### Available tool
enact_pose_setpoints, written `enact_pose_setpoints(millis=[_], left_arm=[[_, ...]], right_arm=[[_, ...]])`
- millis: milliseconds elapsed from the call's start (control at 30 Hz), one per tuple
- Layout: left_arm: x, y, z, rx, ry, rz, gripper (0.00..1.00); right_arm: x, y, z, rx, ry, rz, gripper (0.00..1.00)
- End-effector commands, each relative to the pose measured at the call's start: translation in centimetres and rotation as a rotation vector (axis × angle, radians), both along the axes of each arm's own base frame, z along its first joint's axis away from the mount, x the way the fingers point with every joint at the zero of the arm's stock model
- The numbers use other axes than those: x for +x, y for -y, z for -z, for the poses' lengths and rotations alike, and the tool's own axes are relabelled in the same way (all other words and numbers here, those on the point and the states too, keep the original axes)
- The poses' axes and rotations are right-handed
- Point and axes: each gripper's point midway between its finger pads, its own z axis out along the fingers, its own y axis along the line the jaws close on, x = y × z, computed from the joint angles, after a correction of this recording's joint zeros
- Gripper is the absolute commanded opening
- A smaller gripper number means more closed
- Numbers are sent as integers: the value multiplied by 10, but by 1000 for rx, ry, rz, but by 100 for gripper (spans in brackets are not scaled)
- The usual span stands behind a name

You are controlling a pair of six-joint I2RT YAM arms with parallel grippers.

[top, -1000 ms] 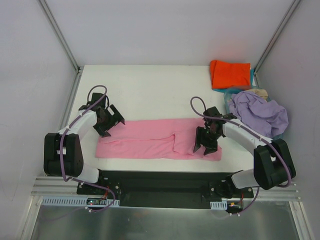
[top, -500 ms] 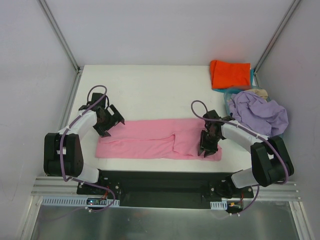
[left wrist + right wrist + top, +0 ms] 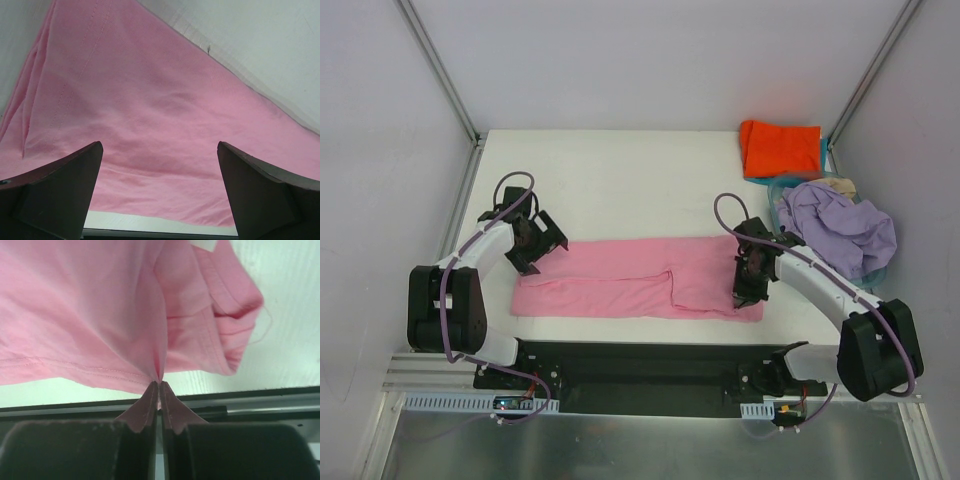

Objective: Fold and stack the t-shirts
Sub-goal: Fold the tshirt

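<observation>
Right wrist view: my right jaws are pressed together on a pinch of the pink t-shirt (image 3: 100, 315) at its near hem, beside the bunched sleeve end. I judge this grip is meant to lift that end over in a fold.
Left wrist view: my left jaws are spread wide just above the pink cloth, holding nothing, poised at its far left corner, likely to take it.
Pink t-shirt: lies as a long band across the near bench (image 3: 620, 190), sides folded in.
Other shirts: orange-red shirt (image 3: 780, 148) lies folded at the far right corner, probably the stack's place. The lavender shirt (image 3: 840, 225) is heaped in the basket (image 3: 776, 190), unfolded.
</observation>
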Motion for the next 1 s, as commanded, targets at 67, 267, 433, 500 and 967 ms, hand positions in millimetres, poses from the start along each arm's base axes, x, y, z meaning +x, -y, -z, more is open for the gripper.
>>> enact_pose_setpoints(millis=[67,267,433,500,967], left_arm=[[-1,-3,-5,18,18,-2,99],[4,7,-19,-34,56,29,99],[7,10,-29,-50,92,54,99],[8,13,-31,-62,95,67,99],[-1,30,9,-142,-30,81,99]], right_arm=[[-21,24,0,-113,-67,27,22],[5,6,-24,-24,28,-14,100],[28,-45,-57,256,156,-112,99],[38,-64,-57,342,172,-124,97],[112,-76,24,397,-36,-7,97]])
